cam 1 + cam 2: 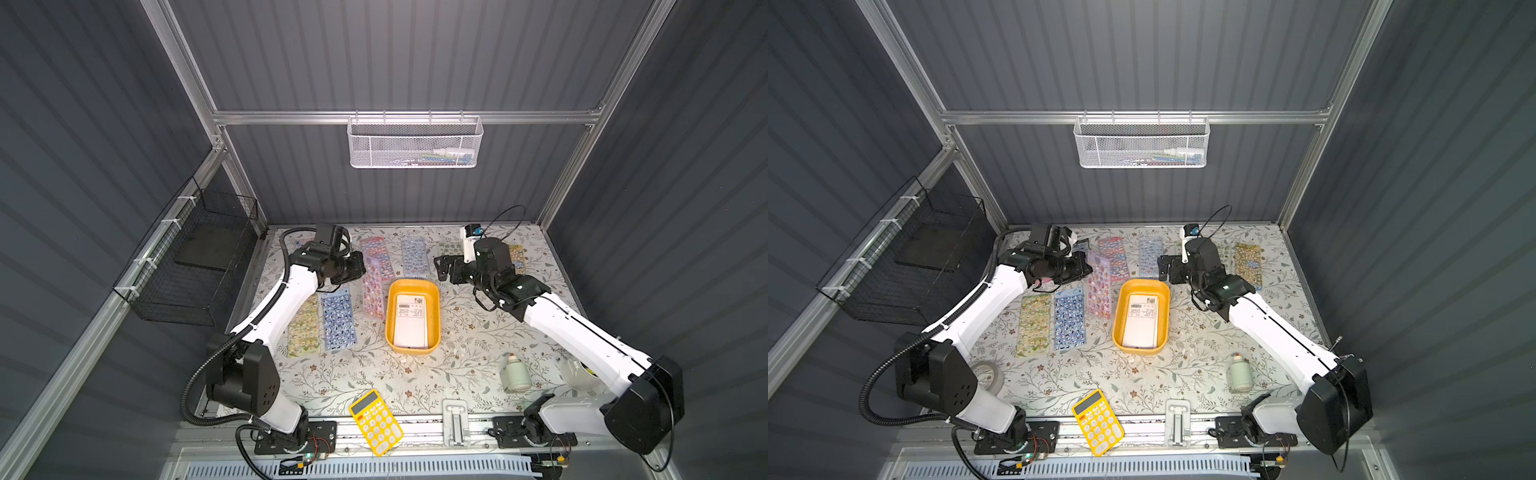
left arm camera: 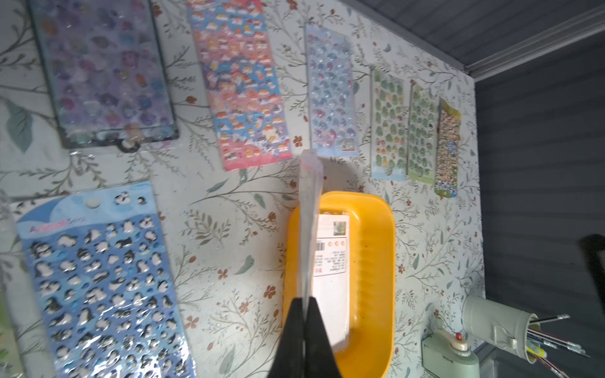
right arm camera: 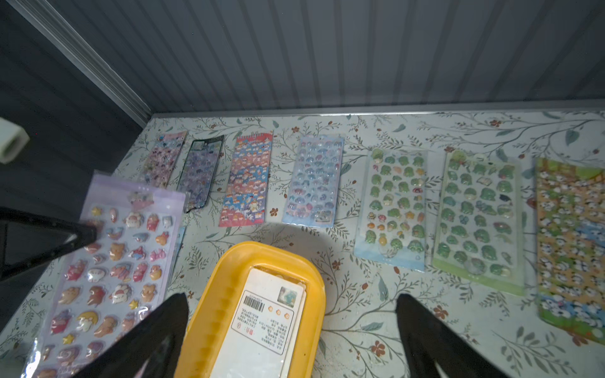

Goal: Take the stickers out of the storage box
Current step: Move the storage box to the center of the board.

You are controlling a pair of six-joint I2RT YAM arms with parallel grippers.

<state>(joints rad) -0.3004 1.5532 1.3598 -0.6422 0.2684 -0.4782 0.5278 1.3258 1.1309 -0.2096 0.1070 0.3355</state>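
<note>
Storage box [image 1: 411,286] holds face-down stickers [image 1: 410,328]; left jaws clamp a lilac sheet [image 3: 124,261], right jaws stand apart.

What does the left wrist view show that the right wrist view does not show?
Only the left wrist view: the blue penguin sheet, the pen cup, and the left tool shut on the held sheet, seen edge-on. Only the right wrist view: the open right tool, that sheet's printed purple face, and a pink sheet by the corner of the table. Both: the storage box holding a white-backed sheet, and the pink-and-blue sheet and green sheets on the table.
</note>
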